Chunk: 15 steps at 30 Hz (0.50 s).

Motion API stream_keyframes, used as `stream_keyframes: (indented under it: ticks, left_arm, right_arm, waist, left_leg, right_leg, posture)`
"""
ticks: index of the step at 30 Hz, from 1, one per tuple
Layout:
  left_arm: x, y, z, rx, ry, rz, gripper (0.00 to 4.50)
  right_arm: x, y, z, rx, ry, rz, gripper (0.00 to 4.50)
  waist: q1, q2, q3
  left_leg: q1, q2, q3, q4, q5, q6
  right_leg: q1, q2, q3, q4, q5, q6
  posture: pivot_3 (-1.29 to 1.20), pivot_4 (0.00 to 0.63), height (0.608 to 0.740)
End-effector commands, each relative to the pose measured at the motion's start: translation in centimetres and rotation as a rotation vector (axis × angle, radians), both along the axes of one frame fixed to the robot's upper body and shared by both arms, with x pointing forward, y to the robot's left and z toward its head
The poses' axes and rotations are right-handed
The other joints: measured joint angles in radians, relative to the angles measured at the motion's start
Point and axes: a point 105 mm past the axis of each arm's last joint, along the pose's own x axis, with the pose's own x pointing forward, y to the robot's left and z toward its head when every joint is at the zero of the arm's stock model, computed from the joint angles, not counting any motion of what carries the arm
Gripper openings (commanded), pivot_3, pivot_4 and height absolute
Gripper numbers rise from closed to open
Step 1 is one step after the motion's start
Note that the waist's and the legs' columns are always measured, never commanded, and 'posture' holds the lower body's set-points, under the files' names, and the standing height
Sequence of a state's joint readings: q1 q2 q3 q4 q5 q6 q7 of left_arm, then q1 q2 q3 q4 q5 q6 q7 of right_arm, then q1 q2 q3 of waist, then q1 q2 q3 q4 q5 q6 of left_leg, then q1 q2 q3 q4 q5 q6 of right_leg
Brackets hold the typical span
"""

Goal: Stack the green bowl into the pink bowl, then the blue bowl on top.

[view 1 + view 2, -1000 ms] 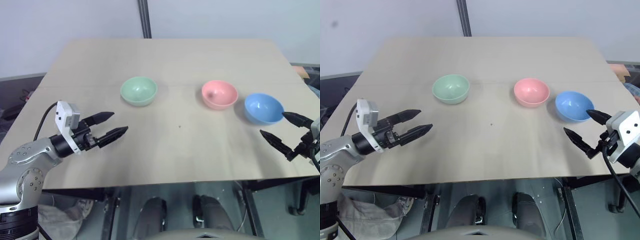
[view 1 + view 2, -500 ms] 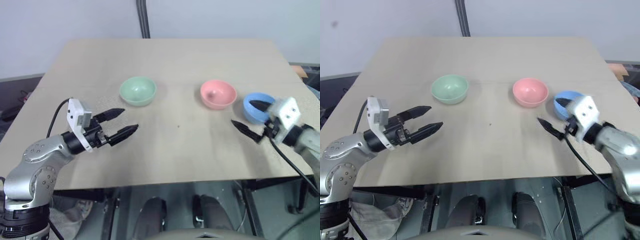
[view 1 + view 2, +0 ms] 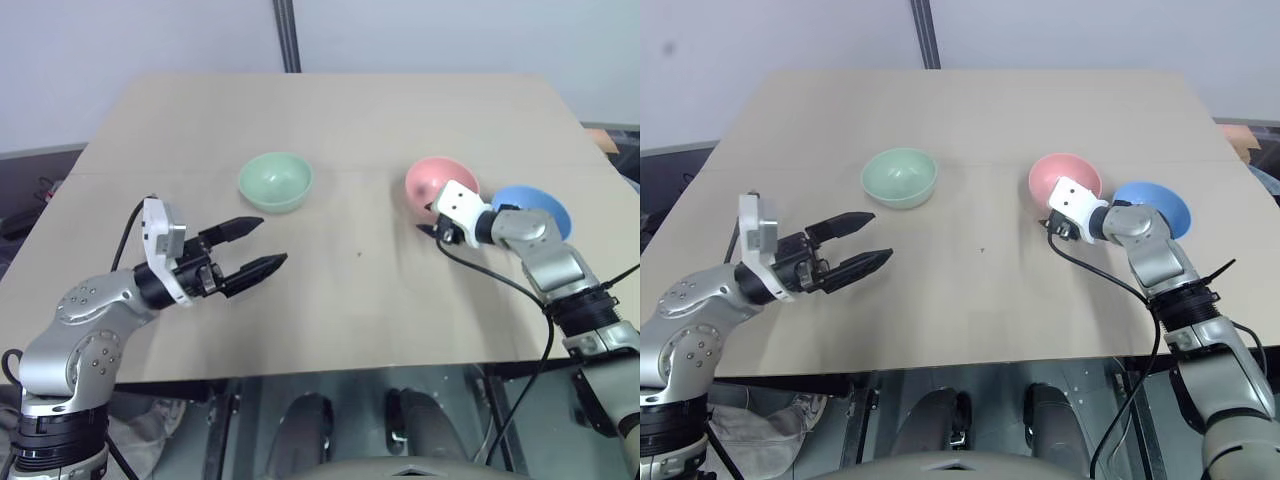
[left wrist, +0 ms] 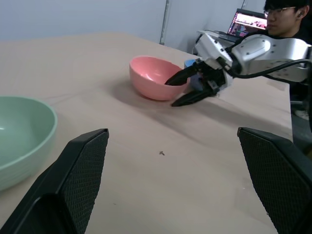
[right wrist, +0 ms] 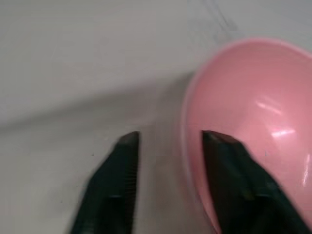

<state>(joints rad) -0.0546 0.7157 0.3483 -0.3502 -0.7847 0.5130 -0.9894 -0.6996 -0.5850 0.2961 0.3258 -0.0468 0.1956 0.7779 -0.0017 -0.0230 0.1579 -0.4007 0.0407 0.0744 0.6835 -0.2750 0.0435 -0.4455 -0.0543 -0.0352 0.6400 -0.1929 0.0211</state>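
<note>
Tabletop: laptop, person behind

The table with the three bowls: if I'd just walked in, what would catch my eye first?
Probably the right gripper at the pink bowl, one black finger inside the rim, the other outside it. The pink bowl sits mid-table between the green bowl on the left and the blue bowl on the right. The left gripper hovers wide open, short of the green bowl.
</note>
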Motion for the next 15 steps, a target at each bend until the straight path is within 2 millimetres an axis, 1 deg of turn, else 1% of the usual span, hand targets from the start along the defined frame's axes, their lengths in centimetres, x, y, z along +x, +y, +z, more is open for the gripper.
stream_keyframes:
  ticks: [1,4,6,8,9,11,13,15]
  left_arm:
    - [-0.9,-0.3,1.2,0.012,-0.063,-0.028,4.5]
    - [-1.0,-0.3,1.2,0.009,-0.057,-0.023,4.5]
    - [-0.9,-0.2,1.1,0.006,-0.056,-0.011,4.5]
    - [-0.5,0.1,1.1,0.0,-0.053,0.015,4.5]
    - [-0.3,0.3,1.1,-0.006,-0.053,0.029,4.5]
    - [0.5,0.9,1.1,-0.006,-0.057,0.089,4.5]
    - [1.3,1.4,1.1,0.008,-0.063,0.139,4.5]
    - [2.1,1.8,1.0,0.04,-0.078,0.175,4.5]
  right_arm:
    - [0.7,-0.2,1.8,-0.023,-0.08,0.014,0.09]
    - [0.9,0.0,2.3,-0.049,-0.125,0.03,0.03]
    - [0.5,0.7,3.0,-0.063,-0.17,0.072,0.03]
    - [-1.6,2.8,3.5,-0.014,-0.144,0.203,0.03]
    - [-3.3,3.9,3.4,0.01,-0.109,0.283,0.03]
    - [-6.7,5.9,2.5,0.028,-0.024,0.404,0.03]
    - [-8.7,6.9,1.6,0.011,0.02,0.459,0.03]
    - [-9.7,7.8,0.5,-0.013,0.057,0.486,0.03]
  waist:
    - [-0.003,0.0,0.0]
    - [-0.009,0.0,0.0]
    - [-0.011,0.0,0.0]
    - [-0.011,0.001,0.0]
    - [-0.011,0.001,0.0]
    - [-0.01,0.001,0.0]
    - [-0.007,0.001,0.0]
    - [-0.007,0.001,0.0]
  left_leg:
    - [0.0,0.0,0.0,0.0,0.0,0.0]
    - [0.001,0.0,0.0,0.0,0.0,0.0]
    - [0.001,0.0,0.0,0.0,0.0,0.0]
    - [0.001,0.0,0.0,0.0,0.0,0.0]
    - [0.001,0.001,0.0,0.0,0.0,0.0]
    - [0.002,0.002,-0.001,0.0,0.0,0.0]
    - [0.002,0.003,-0.002,-0.001,0.0,0.0]
    - [0.001,0.002,-0.002,0.0,0.0,0.0]
  right_leg:
    - [0.0,0.0,0.0,0.0,0.0,0.0]
    - [0.0,0.0,0.0,0.002,0.0,0.0]
    - [0.0,0.0,0.0,0.002,0.0,0.0]
    - [0.0,0.0,0.0,0.002,0.0,0.0]
    - [0.0,0.0,0.0,0.002,0.0,0.0]
    - [0.0,0.002,0.0,0.002,0.0,0.0]
    - [0.0,0.002,-0.002,0.002,0.0,0.0]
    - [0.0,0.001,-0.002,0.002,0.0,0.001]
  posture:
    - [0.0,0.15,0.74]
    - [0.0,0.15,0.74]
    - [0.0,0.15,0.74]
    - [0.0,0.15,0.74]
    - [0.0,0.15,0.74]
    - [0.0,0.15,0.74]
    - [0.0,0.15,0.74]
    - [0.0,0.15,0.74]
